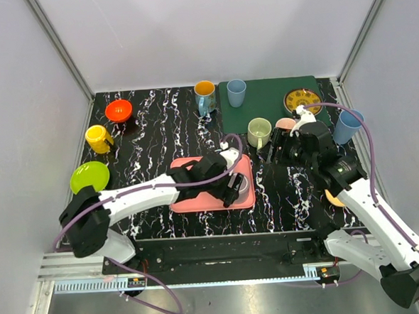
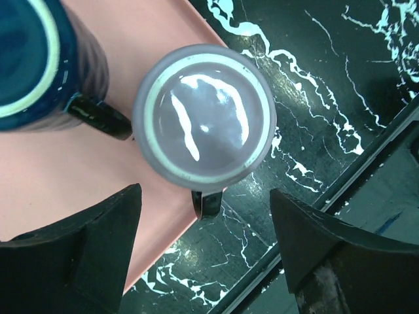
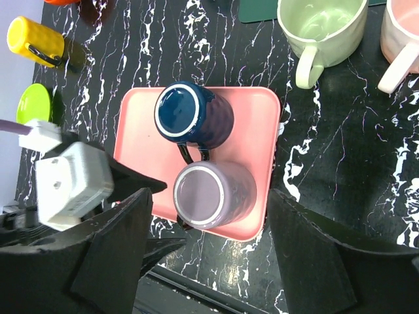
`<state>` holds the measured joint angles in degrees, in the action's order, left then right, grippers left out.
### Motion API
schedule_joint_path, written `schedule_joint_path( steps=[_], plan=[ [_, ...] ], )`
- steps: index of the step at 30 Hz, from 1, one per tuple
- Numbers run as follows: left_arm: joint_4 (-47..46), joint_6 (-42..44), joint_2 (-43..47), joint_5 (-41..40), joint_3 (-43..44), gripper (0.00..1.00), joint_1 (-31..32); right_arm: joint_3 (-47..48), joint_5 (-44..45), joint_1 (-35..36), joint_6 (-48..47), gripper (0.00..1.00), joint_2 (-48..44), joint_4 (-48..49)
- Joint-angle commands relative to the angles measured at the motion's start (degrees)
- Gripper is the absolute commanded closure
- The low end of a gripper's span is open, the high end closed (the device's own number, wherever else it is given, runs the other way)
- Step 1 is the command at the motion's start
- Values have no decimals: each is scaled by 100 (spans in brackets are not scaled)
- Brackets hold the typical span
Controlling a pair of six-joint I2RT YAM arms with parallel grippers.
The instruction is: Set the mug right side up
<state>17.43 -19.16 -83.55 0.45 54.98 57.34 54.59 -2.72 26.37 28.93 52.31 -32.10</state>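
Approach step: left gripper (image 2: 204, 193) poised over the upturned lilac-grey mug (image 2: 204, 124).
The mug stands base-up at the pink tray's (image 3: 252, 124) near right corner, just beside a dark blue mug (image 3: 190, 118). The left jaws are spread astride it, not touching. Next, I judge: descend, clamp the wall, invert. The right gripper (image 1: 280, 152) is spread too, holding nothing.

Black table (image 1: 151, 125), veined all over in white marbling. Salmon-pink tray (image 3: 255, 131) at the near edge, carrying a greyish-lilac mug (image 3: 213, 195) with a paler ring round its base, and right beside it a navy mug (image 3: 193, 118) ringed in white. Dark green mat (image 1: 270, 96) at the far edge, light blue cup (image 1: 236, 93) on it. Over by the left edge, yellow mug (image 1: 98, 139), lime plate (image 1: 89, 177), red-orange bowl (image 1: 119, 110). Pale green mug (image 3: 321, 26) just off the mat.
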Motion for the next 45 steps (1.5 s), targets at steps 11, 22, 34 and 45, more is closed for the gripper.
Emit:
schedule_joint_path(
  steps=[11, 22, 34, 45],
  plan=[
    [243, 597, -1049, 816, 689, 35, -21, 96, -132, 35, -195, 23, -64, 90],
    [340, 606, -1146, 931, 768, 61, -100, 61, -141, 35, -177, 23, -46, 98],
    [366, 624, -954, 580, 575, 100, -39, 139, -264, 35, -80, 24, -107, 81],
    [657, -26, 2420, 97, 400, 100, 84, 1062, -1062, 35, -318, 24, -37, -104]
  ],
)
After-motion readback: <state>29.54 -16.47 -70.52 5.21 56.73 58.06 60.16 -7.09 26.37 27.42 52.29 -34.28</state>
